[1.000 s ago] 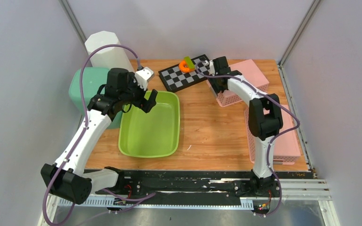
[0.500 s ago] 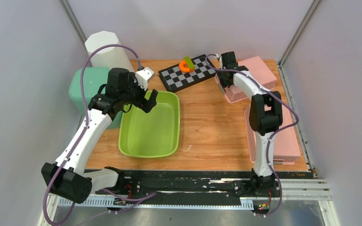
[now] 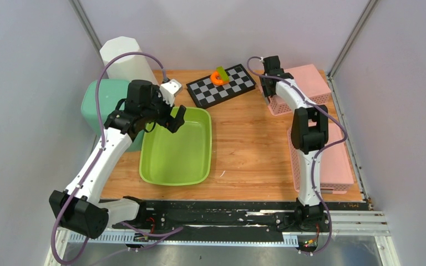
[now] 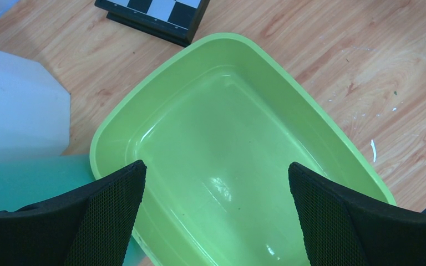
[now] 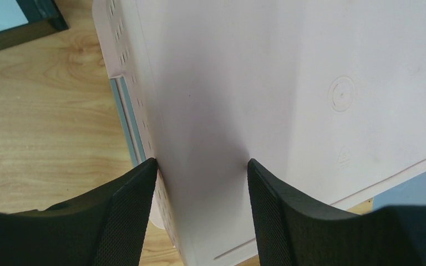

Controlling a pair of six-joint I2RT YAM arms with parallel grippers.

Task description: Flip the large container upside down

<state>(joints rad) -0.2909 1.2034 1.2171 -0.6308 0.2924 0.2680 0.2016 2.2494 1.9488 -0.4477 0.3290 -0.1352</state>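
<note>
Right wrist view: the large pink container, just right of the checkerboard, rests upside down on the table with the right claw part open against it; the left claw is seen released.

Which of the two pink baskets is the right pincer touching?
The far pink basket, in the back right corner: the right pincer only touches it, its fingers apart. The near pink basket lies apart along the right edge.

Tub left, basket far right (checkerboard between)
</note>
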